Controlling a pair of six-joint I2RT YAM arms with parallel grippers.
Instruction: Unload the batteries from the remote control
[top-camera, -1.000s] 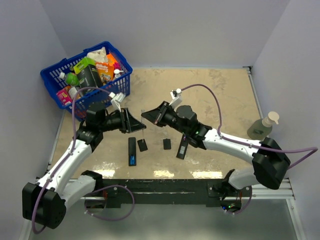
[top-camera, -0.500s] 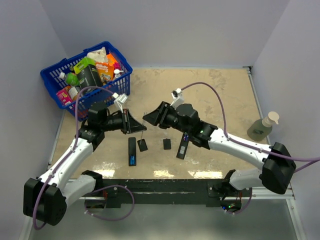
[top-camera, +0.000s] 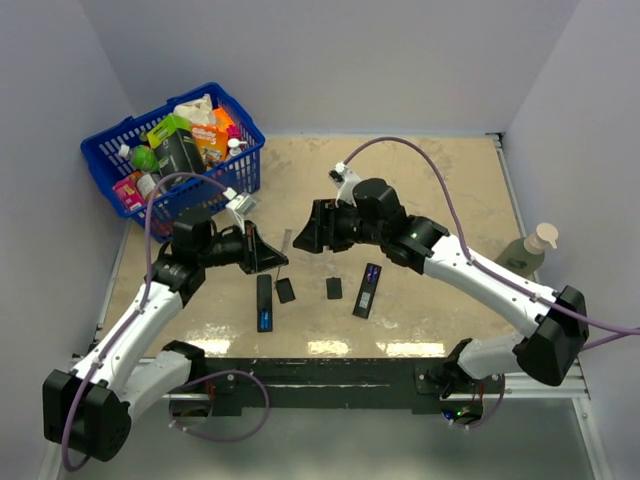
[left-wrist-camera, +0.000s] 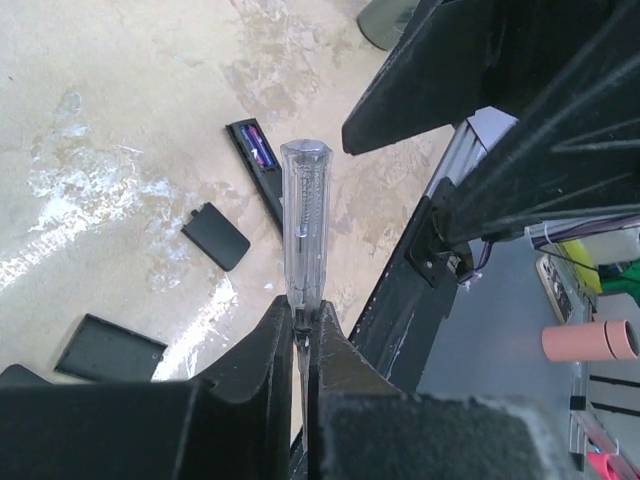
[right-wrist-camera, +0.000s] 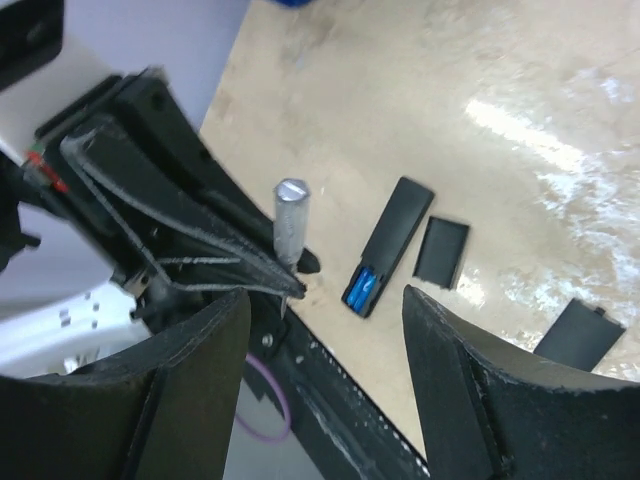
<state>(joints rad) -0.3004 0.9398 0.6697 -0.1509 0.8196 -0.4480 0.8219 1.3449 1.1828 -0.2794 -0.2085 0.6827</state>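
Note:
My left gripper (top-camera: 276, 260) is shut on the thin shaft of a clear-handled screwdriver (left-wrist-camera: 303, 215), whose handle points away from the jaws. My right gripper (top-camera: 303, 238) is open beside that handle, touching nothing. Under them on the table lies one black remote (top-camera: 264, 300) with bright blue batteries (right-wrist-camera: 364, 286) in its open bay. A second remote (top-camera: 367, 290) to the right shows a purplish battery (left-wrist-camera: 262, 150). In the right wrist view the left gripper's fingers (right-wrist-camera: 200, 235) and the screwdriver (right-wrist-camera: 290, 222) lie ahead of my open right gripper (right-wrist-camera: 325, 300).
Two small flat black covers (top-camera: 286, 291) (top-camera: 334, 288) lie between the remotes. A blue basket (top-camera: 110, 165) full of goods stands at the back left. A soap dispenser (top-camera: 527, 255) is at the right edge. The black rail (top-camera: 320, 372) runs along the near table edge.
The left gripper has closed on the screwdriver. The right gripper has opened, let go of it and drawn back slightly to the right.

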